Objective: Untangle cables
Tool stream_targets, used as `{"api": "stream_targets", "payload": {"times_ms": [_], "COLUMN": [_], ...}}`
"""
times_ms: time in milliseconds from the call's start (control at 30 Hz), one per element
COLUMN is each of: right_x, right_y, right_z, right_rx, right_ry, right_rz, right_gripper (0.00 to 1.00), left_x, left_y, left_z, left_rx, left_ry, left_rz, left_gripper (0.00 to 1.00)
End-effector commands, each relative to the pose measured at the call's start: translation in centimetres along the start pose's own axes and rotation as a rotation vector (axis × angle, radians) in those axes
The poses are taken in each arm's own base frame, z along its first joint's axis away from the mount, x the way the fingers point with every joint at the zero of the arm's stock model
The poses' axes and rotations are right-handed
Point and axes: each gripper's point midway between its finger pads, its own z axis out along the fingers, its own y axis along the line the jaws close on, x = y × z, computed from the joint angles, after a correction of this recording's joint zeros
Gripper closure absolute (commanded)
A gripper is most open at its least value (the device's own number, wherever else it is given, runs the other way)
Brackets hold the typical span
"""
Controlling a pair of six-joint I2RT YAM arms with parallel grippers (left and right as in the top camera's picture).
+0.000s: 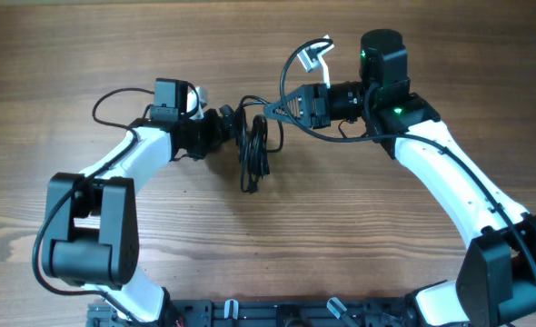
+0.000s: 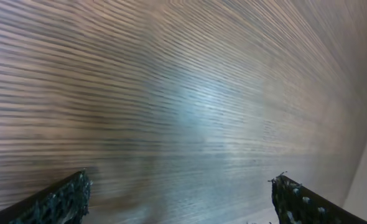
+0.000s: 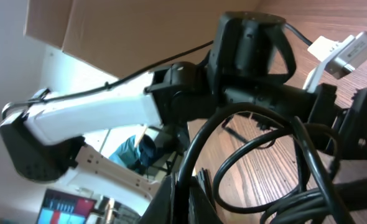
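Your thin black cables [image 1: 253, 150] sit as a looped bundle at mid-table, between the two grippers. Your right gripper [image 1: 275, 109] has its jaws pressed together and looks to pinch a strand at the top of the bundle. Its arm reaches in from the right, forearm pointing left. A white camera [image 1: 319, 54] on its bracket sticks up beside that wrist. Your left gripper [image 1: 230, 123] is spread wide with nothing between its fingers, just beside the bundle. Its arm angles in from the lower left over the brown wooden table [image 1: 359, 245].
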Motion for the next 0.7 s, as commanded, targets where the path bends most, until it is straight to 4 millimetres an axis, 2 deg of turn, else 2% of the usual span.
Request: {"api": "stream_targets", "payload": {"times_ms": [0, 133, 233, 300, 367, 500, 600, 667], "right_x": [1.5, 0.7, 0.4, 0.5, 0.5, 0.6, 0.8, 0.9], "right_y": [4.2, 3.0, 2.7, 2.8, 2.8, 2.9, 3.3, 3.3], "right_z": [-0.5, -0.3, -0.2, -0.2, -0.2, -0.2, -0.3, -0.3], "right_rx": [-0.190, -0.115, -0.095, -0.101, -0.101, -0.107, -0.130, -0.132], "right_ry": [0.095, 0.055, 0.044, 0.048, 0.048, 0.054, 0.068, 0.070], "right_rz": [-0.217, -0.183, -0.170, -0.169, -0.165, -0.127, -0.123, -0.121], "right_gripper": [0.96, 0.96, 0.96, 0.96, 0.96, 0.96, 0.96, 0.96], "left_x": [-1.0, -1.2, -1.0, -0.4, 0.1, 0.0, 0.2, 0.9], "left_y": [2.0, 1.9, 0.0, -2.1, -3.1, -2.9, -2.8, -3.5], "left_z": [-0.6, -0.9, -1.0, -1.4, -2.0, -3.0, -4.3, -5.0], "left_rx": [-0.035, 0.002, 0.102, 0.228, 0.314, 0.375, 0.450, 0.524], "left_ry": [-0.025, -0.017, 0.005, 0.031, 0.043, 0.039, 0.038, 0.045], "left_rz": [-0.084, -0.087, 0.054, 0.222, 0.336, 0.406, 0.465, 0.523], "left_gripper": [0.05, 0.05, 0.09, 0.12, 0.17, 0.23, 0.21, 0.20]}}
